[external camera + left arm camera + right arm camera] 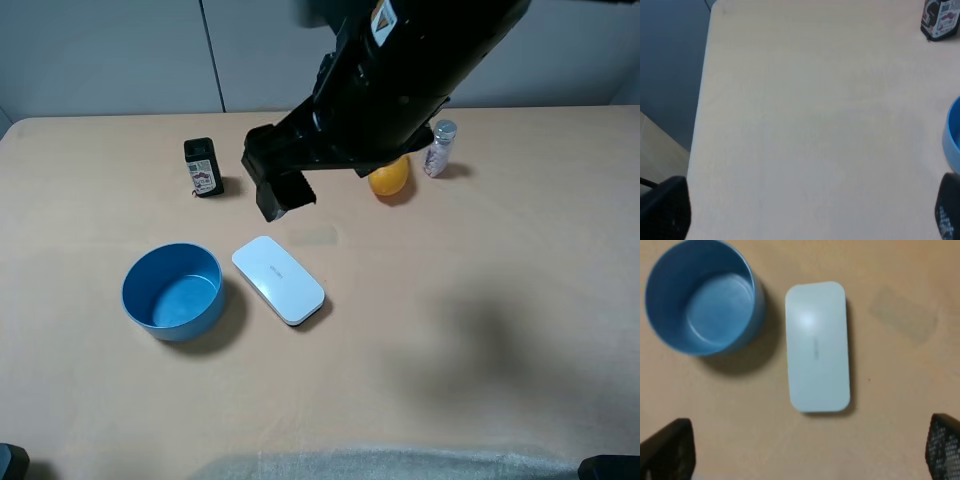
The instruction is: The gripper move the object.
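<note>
The object, a flat white oblong case (pixel 278 280), lies on the tan table just right of the blue bowl (pixel 172 290). My right gripper (pixel 284 192), a black blocky claw on a thick black arm coming from the upper right, hovers above the table just behind the case. In the right wrist view the case (pixel 817 346) lies below the camera next to the bowl (pixel 700 295). The fingertips (pixel 667 450) stand wide apart, so the right gripper (pixel 805 452) is open and empty. My left gripper (pixel 807 215) is open over bare table and is not seen in the exterior view.
A small black box with a label (pixel 203 167) stands behind the bowl and also shows in the left wrist view (pixel 941 20). An orange fruit (pixel 389 178) and a small bottle (pixel 439 148) sit behind the arm. The table's left edge (pixel 702 100) drops to a dark floor.
</note>
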Tool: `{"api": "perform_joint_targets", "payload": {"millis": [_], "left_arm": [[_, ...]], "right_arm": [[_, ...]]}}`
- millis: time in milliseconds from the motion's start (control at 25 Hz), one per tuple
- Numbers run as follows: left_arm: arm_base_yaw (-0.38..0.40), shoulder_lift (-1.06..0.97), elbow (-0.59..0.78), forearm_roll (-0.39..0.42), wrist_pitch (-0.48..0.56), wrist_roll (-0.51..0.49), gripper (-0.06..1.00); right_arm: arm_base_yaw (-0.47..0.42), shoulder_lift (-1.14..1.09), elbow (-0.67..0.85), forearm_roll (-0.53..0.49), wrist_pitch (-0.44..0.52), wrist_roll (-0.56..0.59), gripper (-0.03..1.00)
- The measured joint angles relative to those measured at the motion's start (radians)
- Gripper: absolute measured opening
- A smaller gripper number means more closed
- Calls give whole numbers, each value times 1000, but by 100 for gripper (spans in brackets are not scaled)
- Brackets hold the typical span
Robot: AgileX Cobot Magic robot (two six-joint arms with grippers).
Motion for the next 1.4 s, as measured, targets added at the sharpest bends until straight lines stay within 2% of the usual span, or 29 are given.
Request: {"api": "perform_joint_targets", "payload": {"millis": [840,1400], "left_arm": [[0,0,0,0,0,0,98],[0,0,0,0,0,0,98]], "right_arm": [[-16,-357,0,-54,356,-267,69],[-16,-621,0,-54,368,-285,69]]}}
